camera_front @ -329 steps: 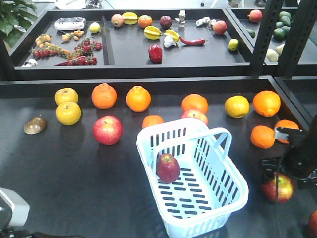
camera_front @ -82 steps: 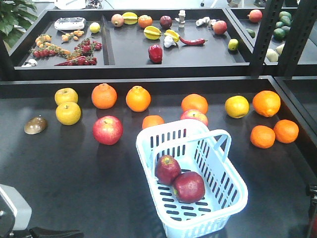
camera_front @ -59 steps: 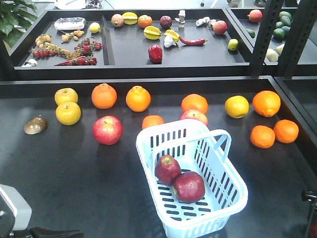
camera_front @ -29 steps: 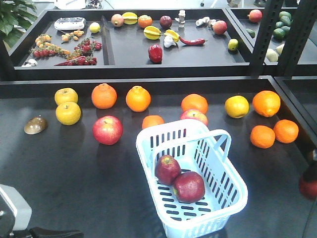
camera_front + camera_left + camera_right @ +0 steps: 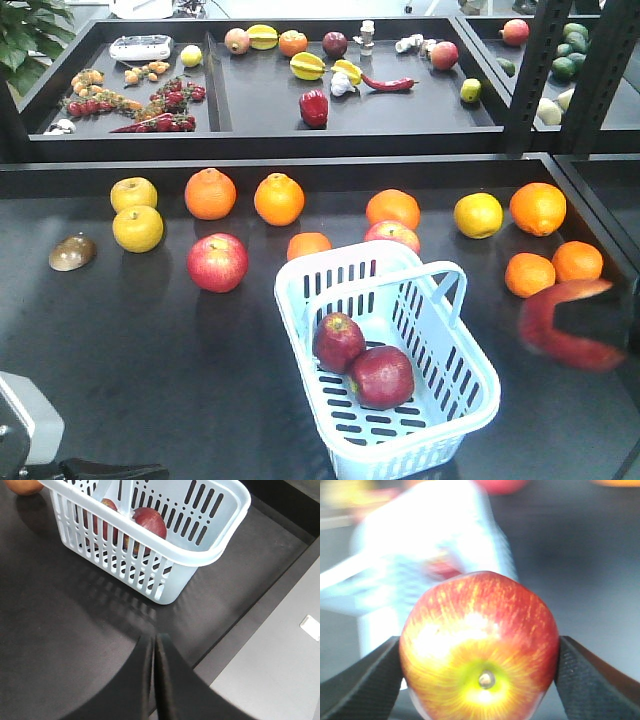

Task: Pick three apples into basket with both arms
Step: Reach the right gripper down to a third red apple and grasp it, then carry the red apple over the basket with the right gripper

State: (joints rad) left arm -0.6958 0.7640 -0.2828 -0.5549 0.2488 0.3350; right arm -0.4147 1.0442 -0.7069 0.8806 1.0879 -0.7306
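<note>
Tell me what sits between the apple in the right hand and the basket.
Nothing: in the front view only bare dark table separates the blurred held apple from the basket.

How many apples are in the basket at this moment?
2: two dark red apples touching on the basket floor. A third is clamped in the right end effector, outside it.

Two dark red apples (image 5: 362,362) lie touching in the pale basket (image 5: 470,395); a third (image 5: 480,672) sits clamped in the right claw (image 5: 479,680).

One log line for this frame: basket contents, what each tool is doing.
basket: two apples | right tool: shut on third apple, airborne right of basket | left tool: shut, empty
</note>
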